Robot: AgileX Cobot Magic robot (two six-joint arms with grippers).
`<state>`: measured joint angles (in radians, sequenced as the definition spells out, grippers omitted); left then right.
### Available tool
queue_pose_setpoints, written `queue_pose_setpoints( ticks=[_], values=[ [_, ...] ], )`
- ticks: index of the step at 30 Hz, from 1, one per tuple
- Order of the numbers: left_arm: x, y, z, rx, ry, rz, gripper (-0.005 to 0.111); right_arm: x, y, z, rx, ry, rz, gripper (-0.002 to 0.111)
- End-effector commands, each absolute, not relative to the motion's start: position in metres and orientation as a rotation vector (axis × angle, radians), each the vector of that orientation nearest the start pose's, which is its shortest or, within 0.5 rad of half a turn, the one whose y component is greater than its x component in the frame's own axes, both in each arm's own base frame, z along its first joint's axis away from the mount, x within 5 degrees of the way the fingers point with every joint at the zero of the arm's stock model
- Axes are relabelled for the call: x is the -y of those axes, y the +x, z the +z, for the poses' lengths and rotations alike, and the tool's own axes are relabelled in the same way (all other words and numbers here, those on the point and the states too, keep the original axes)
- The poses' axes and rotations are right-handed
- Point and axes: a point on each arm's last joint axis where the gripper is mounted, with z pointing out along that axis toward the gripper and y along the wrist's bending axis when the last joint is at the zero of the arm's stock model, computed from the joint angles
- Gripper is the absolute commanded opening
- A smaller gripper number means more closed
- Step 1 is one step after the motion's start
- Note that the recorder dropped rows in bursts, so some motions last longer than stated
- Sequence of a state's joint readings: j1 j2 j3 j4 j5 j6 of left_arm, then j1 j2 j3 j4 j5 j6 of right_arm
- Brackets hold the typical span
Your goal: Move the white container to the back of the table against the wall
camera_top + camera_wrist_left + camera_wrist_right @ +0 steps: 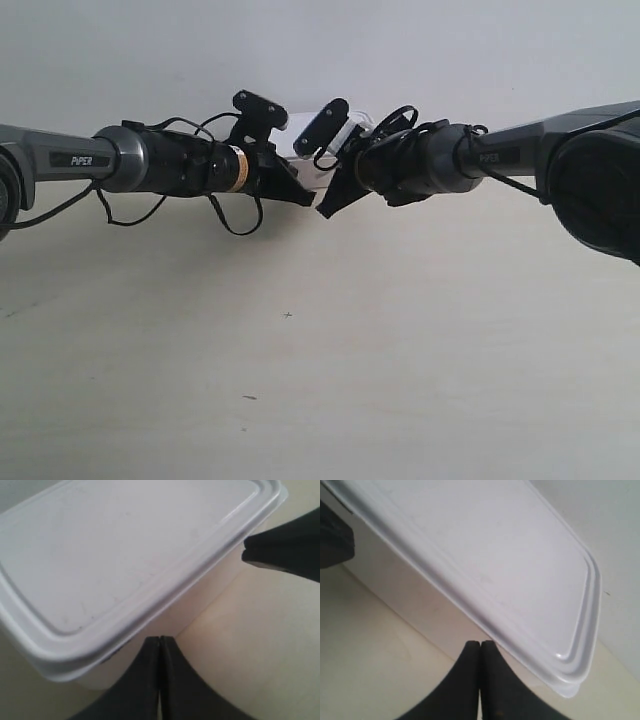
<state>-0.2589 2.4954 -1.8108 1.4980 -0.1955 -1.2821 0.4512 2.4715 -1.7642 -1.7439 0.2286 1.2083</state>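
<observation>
The white container (300, 147) sits at the back of the desk (300, 380), near the wall (320, 50). Two arms hide most of it. The left fingers (142, 690) are squeezed together and empty, with their tips at its side. The right fingers (495, 690) are the same.

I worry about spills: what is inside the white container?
The lid sits closed on the white container, and both are opaque. Only the bare top of the lid shows; any contents are hidden.
</observation>
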Motion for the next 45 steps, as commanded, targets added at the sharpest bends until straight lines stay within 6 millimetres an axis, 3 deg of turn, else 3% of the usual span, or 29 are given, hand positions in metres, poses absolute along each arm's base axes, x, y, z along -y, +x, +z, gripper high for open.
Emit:
queue_pose_setpoints(
  ticks=[1, 10, 21, 36, 45],
  values=[
    [0.148, 0.524, 0.096, -2.049, 0.604, -0.238, 0.0, -0.216, 0.494, 0.085, -1.951, -0.923, -0.267, 0.0],
    [0.141, 0.528, 0.097, -2.034, 0.604, -0.272, 0.0, -0.218, 0.497, 0.081, -1.948, -0.921, -0.266, 0.0],
    [0.142, 0.534, 0.079, -2.043, 0.613, -0.269, 0.0, -0.219, 0.498, 0.083, -1.942, -0.919, -0.263, 0.0],
    [0.121, 0.547, 0.077, -2.04, 0.525, -0.303, 0.0, -0.219, 0.498, 0.083, -1.942, -0.92, -0.264, 0.0],
    [0.121, 0.549, 0.081, -2.026, 0.526, -0.304, 0.0, -0.213, 0.501, 0.083, -1.947, -0.901, -0.292, 0.0]
  ],
)
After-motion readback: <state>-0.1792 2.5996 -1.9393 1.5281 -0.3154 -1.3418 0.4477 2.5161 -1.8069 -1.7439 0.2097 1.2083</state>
